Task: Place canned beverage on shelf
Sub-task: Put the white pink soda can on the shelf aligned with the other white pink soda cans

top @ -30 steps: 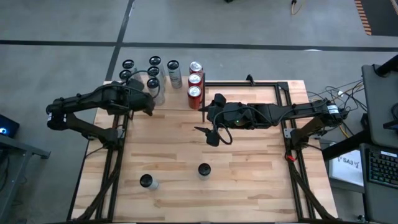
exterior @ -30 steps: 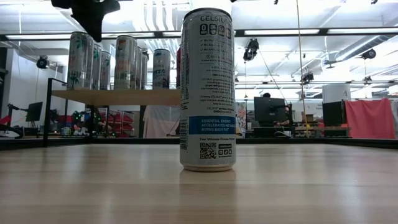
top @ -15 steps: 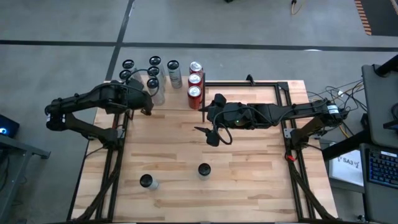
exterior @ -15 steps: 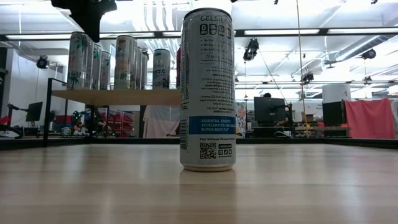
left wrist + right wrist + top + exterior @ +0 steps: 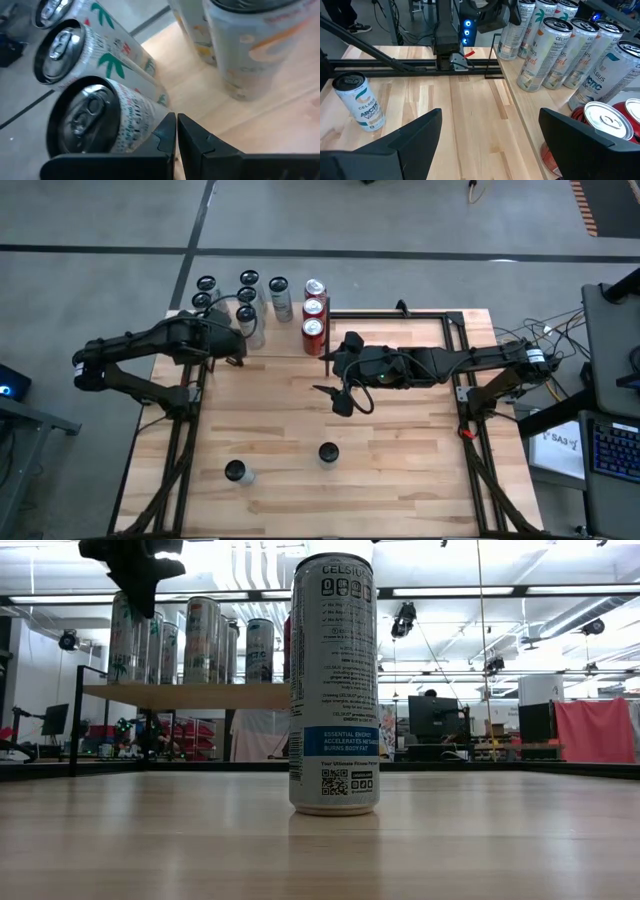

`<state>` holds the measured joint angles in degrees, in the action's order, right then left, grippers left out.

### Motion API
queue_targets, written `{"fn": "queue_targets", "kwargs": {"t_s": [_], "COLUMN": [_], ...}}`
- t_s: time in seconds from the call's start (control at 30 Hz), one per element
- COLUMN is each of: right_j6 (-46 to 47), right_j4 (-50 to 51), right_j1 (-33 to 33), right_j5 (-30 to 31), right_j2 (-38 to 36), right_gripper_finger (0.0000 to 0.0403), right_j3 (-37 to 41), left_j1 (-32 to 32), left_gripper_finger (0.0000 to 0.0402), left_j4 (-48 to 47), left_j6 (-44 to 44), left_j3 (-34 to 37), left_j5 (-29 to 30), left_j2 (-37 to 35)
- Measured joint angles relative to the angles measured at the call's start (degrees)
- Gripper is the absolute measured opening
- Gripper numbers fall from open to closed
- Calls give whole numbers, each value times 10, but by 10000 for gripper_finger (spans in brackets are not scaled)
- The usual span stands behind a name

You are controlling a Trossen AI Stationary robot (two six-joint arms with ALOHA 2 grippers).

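From above, the left claw (image 5: 235, 346) is seen at the near edge of the shelf (image 5: 290, 330), its fingers pressed together with nothing between them, just beside the pale cans (image 5: 247, 308) standing there. The right claw (image 5: 340, 394) is held over the middle of the bench (image 5: 400, 460), spread wide and empty. Two cans are left on the bench: one near the centre (image 5: 328, 452), one toward the left corner (image 5: 236, 471). Three red cans (image 5: 314, 315) are lined up at the shelf's right end.

At bench height, a tall white can (image 5: 333, 685) fills the foreground, upright, and the shelf (image 5: 190, 695) is seen behind it with its row of cans. The left claw (image 5: 135, 565) hangs just above that row.

Through the left wrist camera, the closed fingers (image 5: 167, 142) are seen almost touching a palm-print can (image 5: 107, 120). That clearance should be watched; a nudge here could, by judgement, topple a neighbour.

Through the right wrist camera, the open fingers (image 5: 415, 137) frame bare bench, with a can (image 5: 361, 102) well off to one side. For the next placement, the wide claw is best lowered squarely around a bench can's mid-height, closed firmly, and the can lifted clear above the shelf before it is carried across.
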<state>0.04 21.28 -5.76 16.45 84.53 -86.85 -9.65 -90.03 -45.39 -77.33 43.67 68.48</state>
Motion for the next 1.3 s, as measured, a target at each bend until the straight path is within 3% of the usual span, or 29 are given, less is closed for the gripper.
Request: {"fn": "queue_targets", "kwargs": {"t_s": [0.83, 1.13, 1.3], "right_j6": [0, 0, 4], "right_j4": [0, 0, 0], "right_j1": [0, 0, 0], "right_j5": [0, 0, 0], "right_j2": [0, 0, 0], "right_gripper_finger": [322, 322, 322], "right_j3": [0, 0, 0], "left_j1": [-4, -3, 14], "left_gripper_finger": [0, 0, 0], "left_j4": [0, 1, 2], "left_j6": [-32, -39, -31], "left_j3": [36, 32, 2], "left_j5": [53, 50, 10], "left_j2": [-2, -2, -2]}}
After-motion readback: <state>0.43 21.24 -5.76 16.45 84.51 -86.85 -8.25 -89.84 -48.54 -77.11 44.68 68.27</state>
